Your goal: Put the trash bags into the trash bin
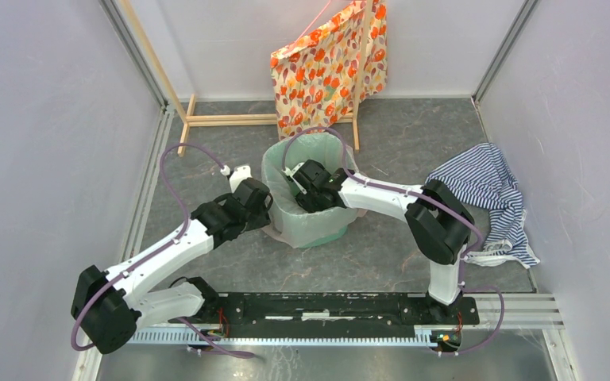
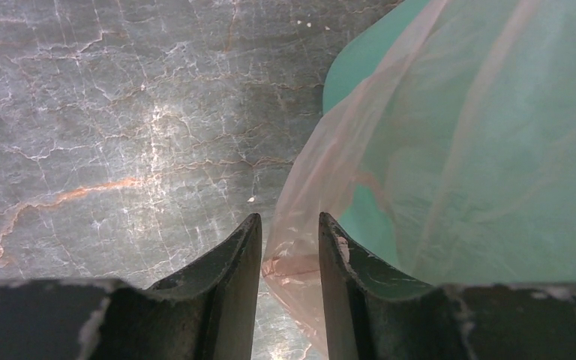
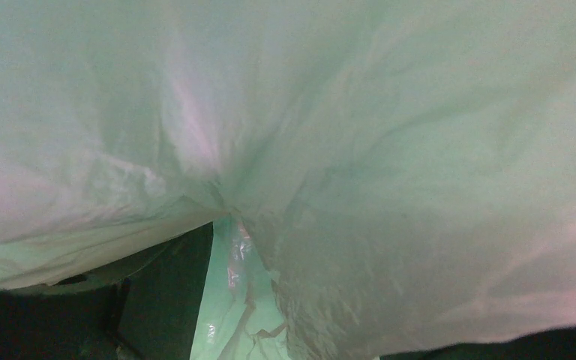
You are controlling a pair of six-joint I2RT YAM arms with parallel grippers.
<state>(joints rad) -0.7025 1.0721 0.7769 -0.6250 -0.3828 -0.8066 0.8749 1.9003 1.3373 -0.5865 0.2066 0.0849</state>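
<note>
The mint-green trash bin (image 1: 327, 235) stands mid-floor with a translucent trash bag (image 1: 284, 225) draped over its rim and walls. My left gripper (image 1: 268, 208) is low at the bin's left side. In the left wrist view its fingers (image 2: 290, 219) stand a narrow gap apart, with the bag's lower edge (image 2: 307, 262) lying between them beside the bin wall (image 2: 360, 75). My right gripper (image 1: 295, 176) reaches down inside the bin. In the right wrist view the bag film (image 3: 382, 112) covers most of the gripper (image 3: 285, 232). One dark finger (image 3: 165, 292) shows, the other is hidden, and the bin's green inside (image 3: 214, 322) shows between.
An orange floral cloth (image 1: 330, 63) hangs on a wooden rack (image 1: 230, 119) behind the bin. A blue-striped cloth (image 1: 484, 186) lies on the floor at the right, by the right arm's elbow. Grey walls close in on both sides.
</note>
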